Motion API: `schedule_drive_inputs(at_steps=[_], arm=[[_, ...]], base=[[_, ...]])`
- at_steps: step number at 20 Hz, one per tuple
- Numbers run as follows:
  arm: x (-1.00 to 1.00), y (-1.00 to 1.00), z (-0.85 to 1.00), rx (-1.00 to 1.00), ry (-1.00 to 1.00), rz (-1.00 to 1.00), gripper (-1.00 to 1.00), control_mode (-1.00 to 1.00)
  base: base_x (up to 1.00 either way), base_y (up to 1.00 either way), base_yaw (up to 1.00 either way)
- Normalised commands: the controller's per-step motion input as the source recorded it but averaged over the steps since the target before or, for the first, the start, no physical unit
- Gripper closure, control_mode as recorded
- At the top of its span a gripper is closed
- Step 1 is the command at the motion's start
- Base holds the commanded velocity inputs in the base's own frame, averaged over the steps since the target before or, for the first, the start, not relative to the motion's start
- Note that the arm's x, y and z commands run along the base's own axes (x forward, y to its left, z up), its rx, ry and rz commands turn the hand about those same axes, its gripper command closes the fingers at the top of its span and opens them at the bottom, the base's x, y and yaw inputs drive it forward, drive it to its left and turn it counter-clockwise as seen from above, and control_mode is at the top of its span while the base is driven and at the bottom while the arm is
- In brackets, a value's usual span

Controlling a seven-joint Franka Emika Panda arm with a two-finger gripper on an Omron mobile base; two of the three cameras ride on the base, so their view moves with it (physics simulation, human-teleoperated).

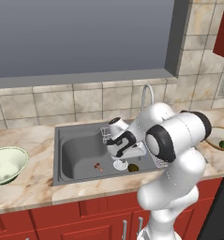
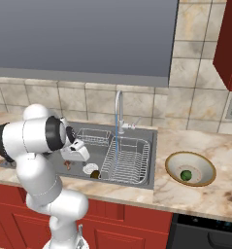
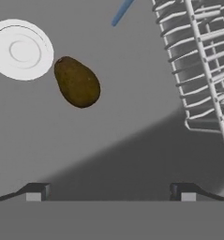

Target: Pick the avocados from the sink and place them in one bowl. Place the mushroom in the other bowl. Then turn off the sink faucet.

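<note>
The dark olive-brown avocado (image 3: 77,82) lies on the sink floor (image 3: 132,140) beside the round white drain (image 3: 22,49). My gripper (image 3: 111,192) hangs open above the basin, short of that avocado, with nothing between its fingers. From the left base camera the same avocado (image 1: 133,168) sits near the basin's front edge, and the tiny mushroom (image 1: 98,166) lies to its left. The bright green avocado (image 2: 186,174) rests inside the shallow tan bowl (image 2: 205,168) on the right counter. The pale green-cream bowl (image 1: 19,157) stands on the left counter. Blue water runs down from the chrome faucet (image 2: 119,109).
A wire rack (image 2: 129,155) fills the sink's right half, close to my hand (image 2: 77,151). My own arm (image 1: 179,140) looms over the sink's front right corner. A tiled wall and a window sill stand behind the faucet.
</note>
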Motion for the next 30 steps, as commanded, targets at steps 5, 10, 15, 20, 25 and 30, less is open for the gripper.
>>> schedule_drive_inputs(at_steps=[5, 10, 15, 20, 25, 30], arm=[[0.09, -0.09, -0.16, -0.01, 0.0, -0.02, -1.0, -1.0], [0.11, -0.11, -0.17, 0.0, 0.0, -0.01, -1.0, -1.0], [0.12, -0.06, -0.17, 0.0, 0.0, -0.01, -1.0, -1.0], [0.19, 0.0, -0.14, 0.0, 0.0, -0.03, -1.0, -1.0], [0.25, 0.0, -0.15, -0.01, 0.0, -0.05, -1.0, -1.0], [0.26, 0.0, -0.18, -0.02, 0.0, -0.05, -1.0, -1.0]], base=[[0.0, 0.0, 0.0], [0.0, 0.0, 0.0], [0.0, 0.0, 0.0], [0.0, 0.0, 0.0], [0.0, 0.0, 0.0], [0.0, 0.0, 0.0]])
